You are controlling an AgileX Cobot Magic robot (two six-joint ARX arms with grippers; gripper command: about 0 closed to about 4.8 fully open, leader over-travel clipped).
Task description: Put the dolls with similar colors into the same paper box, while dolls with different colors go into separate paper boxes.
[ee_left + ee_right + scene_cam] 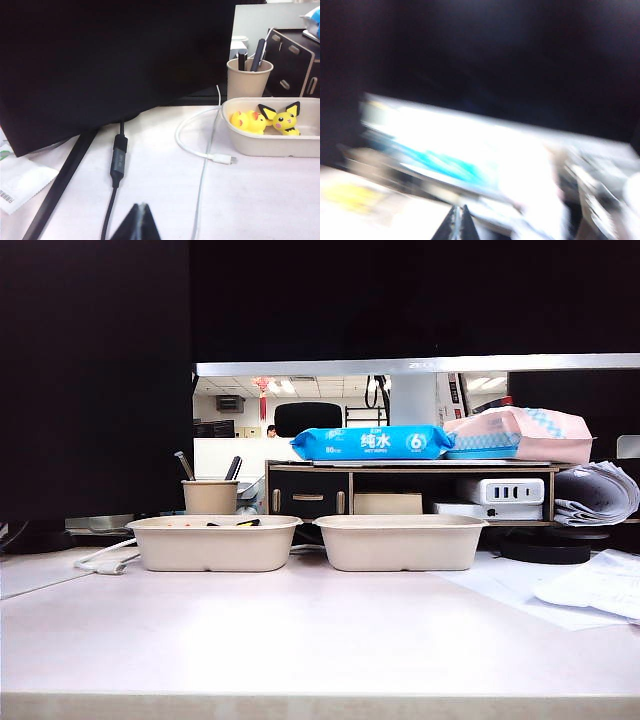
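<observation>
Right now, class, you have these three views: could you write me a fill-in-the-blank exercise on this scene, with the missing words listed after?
1. The yellow duck doll and the yellow mouse doll lie together in the same paper ____.
2. The cup behind that left paper box holds ____.
3. The left gripper has its jaws ____.
4. The blue wipes pack lies on the ____.

Missing words: box; pens; shut; shelf
</observation>
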